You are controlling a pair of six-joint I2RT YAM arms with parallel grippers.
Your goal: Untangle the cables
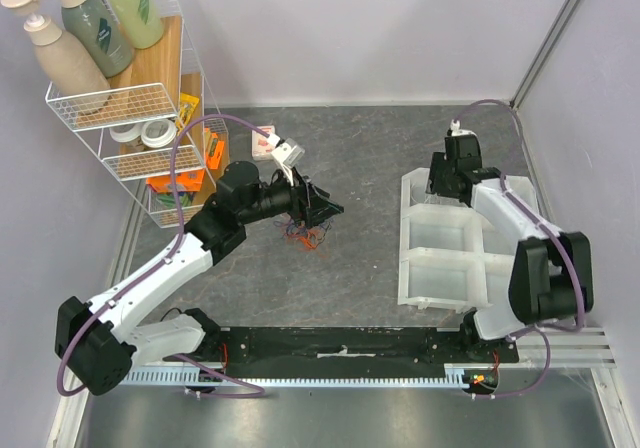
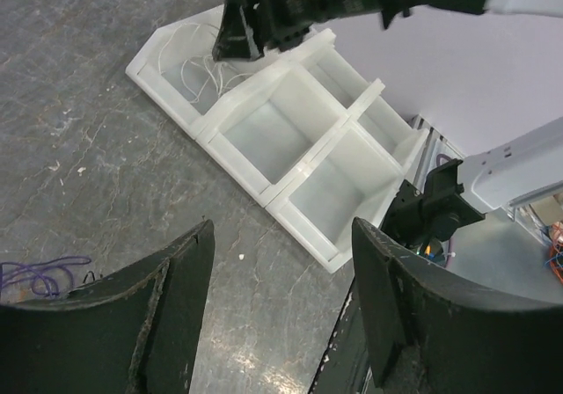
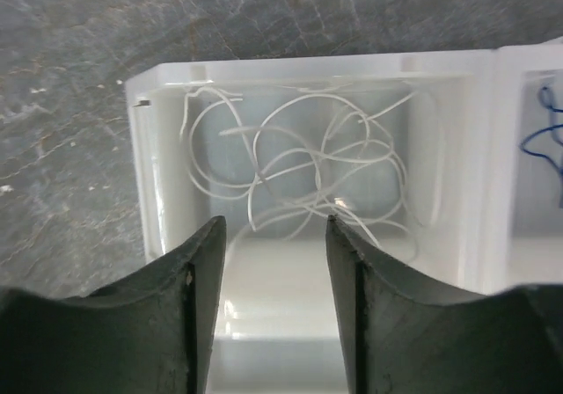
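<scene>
Now both grippers stand open: one high above the tangle, one over the tray

Seen from its own wrist, the left gripper [image 2: 281, 231] has its jaws set wide apart with nothing between them; the grey table [image 2: 106, 148] and a corner of the white tray show in the gap. Outside the finger on the left of that view, low beside it, a purple cable [image 2: 40, 275] lies in loose loops on the table. From the top view, the tangle of cables [image 1: 305, 233], orange-red and dark strands knotted together, sits well below this gripper, slightly nearer the arm bases than its fingertips. The fingers do not touch the tangle. Well behind the gripper, past its arm, stands a wire rack [image 1: 130, 118] carrying pump bottles.

The right gripper [image 3: 274, 222] also has its jaws parted, and nothing is gripped between them. Straight ahead of its fingertips and below them, the white cables [image 3: 299, 174] lie coiled over one another inside an end compartment of the white tray [image 3: 493, 69]. One white strand runs close to the tip of the finger on the right of the wrist view; contact there cannot be made out. In the next compartment, off to that same side, a blue cable [image 3: 545, 134] shows at the picture's edge.
</scene>
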